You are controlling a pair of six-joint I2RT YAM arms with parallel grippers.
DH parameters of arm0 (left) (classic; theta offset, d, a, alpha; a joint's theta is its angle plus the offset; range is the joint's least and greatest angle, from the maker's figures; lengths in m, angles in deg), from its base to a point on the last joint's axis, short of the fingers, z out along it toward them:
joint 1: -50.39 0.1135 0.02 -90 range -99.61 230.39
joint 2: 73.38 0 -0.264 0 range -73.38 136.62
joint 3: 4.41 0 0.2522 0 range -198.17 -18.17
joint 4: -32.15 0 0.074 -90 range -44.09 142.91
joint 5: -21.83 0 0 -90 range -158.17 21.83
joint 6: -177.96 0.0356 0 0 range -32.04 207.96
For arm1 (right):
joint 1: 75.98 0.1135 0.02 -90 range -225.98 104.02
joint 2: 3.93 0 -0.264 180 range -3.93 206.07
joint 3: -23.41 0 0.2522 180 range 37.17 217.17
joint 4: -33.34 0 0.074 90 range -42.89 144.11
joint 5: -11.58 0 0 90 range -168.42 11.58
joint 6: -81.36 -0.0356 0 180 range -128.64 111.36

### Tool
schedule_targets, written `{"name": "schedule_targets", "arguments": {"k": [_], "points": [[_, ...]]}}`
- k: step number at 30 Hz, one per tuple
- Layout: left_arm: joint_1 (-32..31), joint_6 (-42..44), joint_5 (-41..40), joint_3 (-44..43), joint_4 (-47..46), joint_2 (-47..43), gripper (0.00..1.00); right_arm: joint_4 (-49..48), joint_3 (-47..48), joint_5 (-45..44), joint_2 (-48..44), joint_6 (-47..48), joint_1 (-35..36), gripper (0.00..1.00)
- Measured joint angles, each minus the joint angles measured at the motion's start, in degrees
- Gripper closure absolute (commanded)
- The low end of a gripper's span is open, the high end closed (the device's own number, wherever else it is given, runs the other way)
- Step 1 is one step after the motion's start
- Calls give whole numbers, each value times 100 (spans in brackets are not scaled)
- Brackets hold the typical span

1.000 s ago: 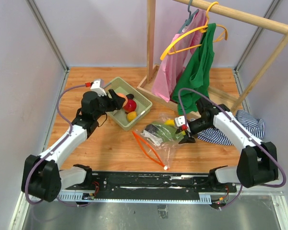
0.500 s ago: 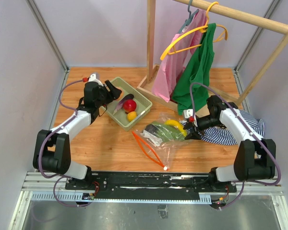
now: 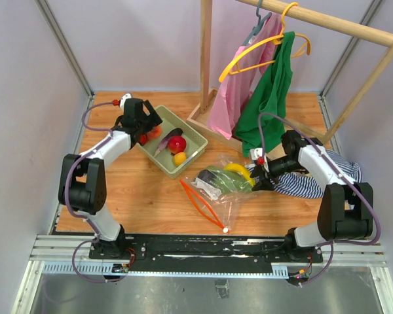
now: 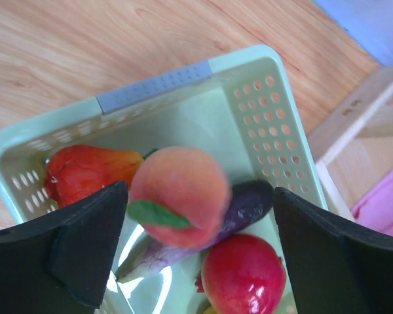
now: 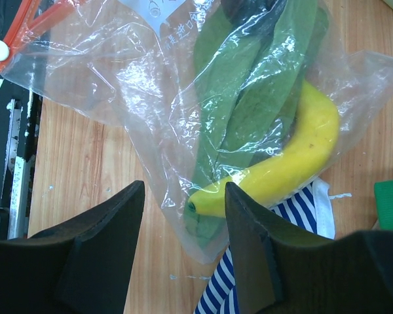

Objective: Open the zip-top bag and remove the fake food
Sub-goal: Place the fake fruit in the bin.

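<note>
Banana (image 5: 301, 154) and green pieces (image 5: 249, 98) show through the crinkly zip-top bag (image 5: 105, 78); left gripper (image 4: 200, 196) and right gripper (image 5: 183, 190) gape.

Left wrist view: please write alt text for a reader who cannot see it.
A peach is between the two open black fingers, above a pale green basket. The basket holds a purple eggplant, a red fruit and a red-orange piece.

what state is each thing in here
zip-top bag: unzipped, mouth open
banana: inside the bag
green pieces: inside the bag
left fingers: open
peach: loose between the left fingers, above the basket
green basket: upright, holding eggplant and red fruits
right fingers: open, bag's corner between them
</note>
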Motion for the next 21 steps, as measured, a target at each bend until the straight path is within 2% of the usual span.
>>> {"name": "schedule_targets", "arguments": {"k": [5, 10, 14, 21], "points": [[4, -199, -476, -789, 802, 437, 1, 0, 0, 48, -70, 35, -55, 46], [4, -343, -553, -839, 1211, 461, 1, 2, 0, 223, -374, 129, -66, 42], [4, -444, -334, -372, 1156, 63, 1, 0, -44, 459, -667, 223, -66, 37], [4, -599, 610, 986, 470, -1587, 1, 4, -221, 857, -1117, 476, -66, 25]]}}
